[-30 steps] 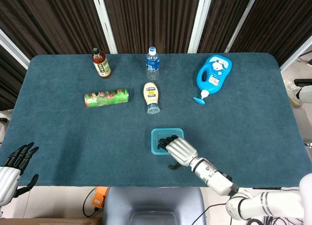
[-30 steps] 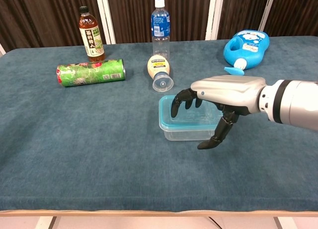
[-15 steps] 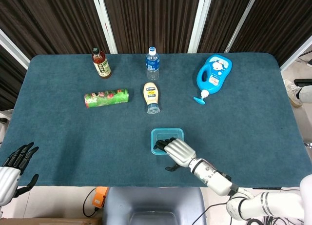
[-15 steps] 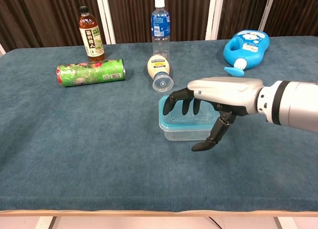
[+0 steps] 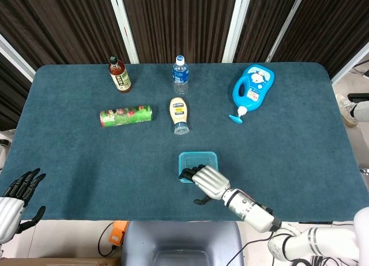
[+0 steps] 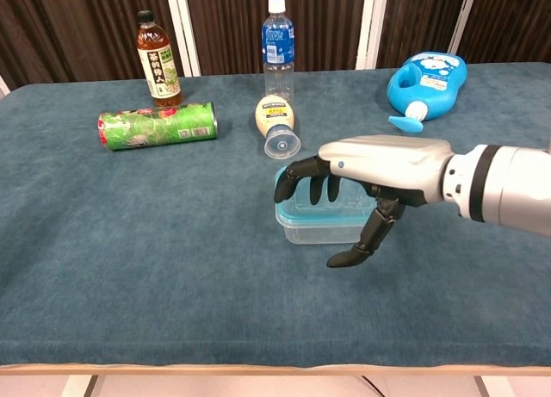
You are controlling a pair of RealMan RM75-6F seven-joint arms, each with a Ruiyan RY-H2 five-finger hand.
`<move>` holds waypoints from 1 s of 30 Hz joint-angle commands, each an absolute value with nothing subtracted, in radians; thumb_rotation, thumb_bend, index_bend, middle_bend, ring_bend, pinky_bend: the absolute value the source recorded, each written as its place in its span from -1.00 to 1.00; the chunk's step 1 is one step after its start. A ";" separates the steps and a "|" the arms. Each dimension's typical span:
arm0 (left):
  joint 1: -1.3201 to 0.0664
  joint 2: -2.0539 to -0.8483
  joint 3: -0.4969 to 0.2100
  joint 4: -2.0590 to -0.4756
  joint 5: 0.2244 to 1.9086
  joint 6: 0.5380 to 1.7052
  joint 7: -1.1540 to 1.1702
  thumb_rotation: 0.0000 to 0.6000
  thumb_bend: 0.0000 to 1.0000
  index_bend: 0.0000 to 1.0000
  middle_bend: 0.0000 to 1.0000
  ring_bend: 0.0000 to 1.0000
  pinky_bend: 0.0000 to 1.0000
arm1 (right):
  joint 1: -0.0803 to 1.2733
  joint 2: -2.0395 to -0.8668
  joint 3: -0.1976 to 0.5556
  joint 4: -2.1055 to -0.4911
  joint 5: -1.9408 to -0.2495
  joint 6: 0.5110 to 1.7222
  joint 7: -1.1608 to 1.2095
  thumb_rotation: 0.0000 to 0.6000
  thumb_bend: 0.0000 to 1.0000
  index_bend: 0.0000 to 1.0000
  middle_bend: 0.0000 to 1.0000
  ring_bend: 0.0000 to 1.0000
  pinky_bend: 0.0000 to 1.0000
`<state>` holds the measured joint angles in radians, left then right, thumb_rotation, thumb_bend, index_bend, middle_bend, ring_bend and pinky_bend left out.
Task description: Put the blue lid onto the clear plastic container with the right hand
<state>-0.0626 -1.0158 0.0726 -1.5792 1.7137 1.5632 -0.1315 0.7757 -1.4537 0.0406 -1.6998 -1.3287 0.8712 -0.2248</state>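
The blue lid sits on the clear plastic container at centre frame on the table. The right robot hand hovers over it, fingers loosely spread and holding nothing. Both pieces look light, thin and slippery, likely to slide; press the lid's rim.
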 commanded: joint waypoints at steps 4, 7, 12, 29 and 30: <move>-0.061 -1.014 0.073 -1.578 1.715 1.567 -0.136 1.00 -0.22 -1.00 -1.00 -1.00 -0.68 | 0.777 -1.468 0.042 -1.689 -1.343 0.868 -0.213 1.00 -0.30 -0.26 -0.33 -0.28 -0.11; -0.061 -1.013 0.073 -1.578 1.716 1.567 -0.137 1.00 -0.22 -1.00 -1.00 -1.00 -0.68 | 0.778 -1.472 0.043 -1.688 -1.343 0.865 -0.225 1.00 -0.30 -0.25 -0.33 -0.28 -0.11; -0.061 -1.014 0.072 -1.578 1.716 1.569 -0.137 1.00 -0.22 -1.00 -1.00 -1.00 -0.68 | 0.778 -1.480 0.040 -1.679 -1.343 0.863 -0.244 1.00 -0.30 -0.25 -0.33 -0.28 -0.11; -0.059 -1.013 0.073 -1.577 1.719 1.574 -0.140 1.00 -0.22 -1.00 -1.00 -1.00 -0.68 | 0.773 -1.496 0.035 -1.659 -1.346 0.860 -0.268 1.00 -0.30 -0.25 -0.33 -0.28 -0.11; -0.059 -1.013 0.073 -1.577 1.719 1.574 -0.140 1.00 -0.22 -1.00 -1.00 -1.00 -0.68 | 0.773 -1.496 0.035 -1.659 -1.345 0.860 -0.271 1.00 -0.30 -0.25 -0.33 -0.28 -0.11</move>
<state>-0.0590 -1.0132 0.0733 -1.5771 1.7191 1.5736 -0.1396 0.7734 -1.4964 0.0349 -1.6590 -1.3458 0.8599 -0.2697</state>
